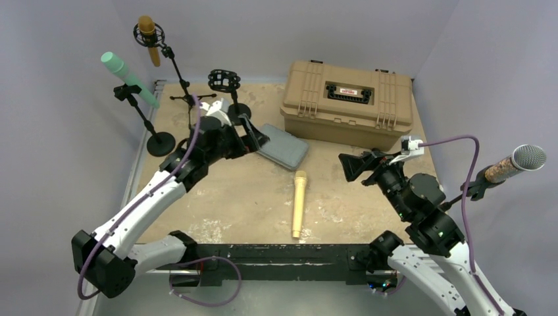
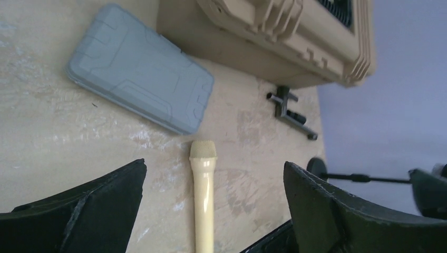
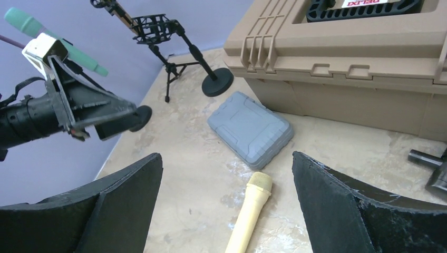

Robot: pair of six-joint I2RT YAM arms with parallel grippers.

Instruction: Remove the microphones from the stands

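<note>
A cream microphone [image 1: 299, 204] lies flat on the table, head toward the back, free of any stand and touched by neither gripper. It also shows in the left wrist view [image 2: 203, 195] and the right wrist view [image 3: 250, 211]. An empty black shock-mount stand [image 1: 224, 81] stands at the back, behind my left gripper [image 1: 258, 135]. That gripper is open with nothing in it [image 2: 215, 166], raised over the table behind the microphone's head. My right gripper [image 1: 347, 166] is open and empty too [image 3: 226, 155], off to the microphone's right.
A grey case [image 1: 283, 146] lies just behind the microphone, and a tan box [image 1: 349, 99] sits at the back right. Other stands hold a green microphone [image 1: 128, 79], an orange one [image 1: 150, 39] and a silver-headed one [image 1: 516, 163].
</note>
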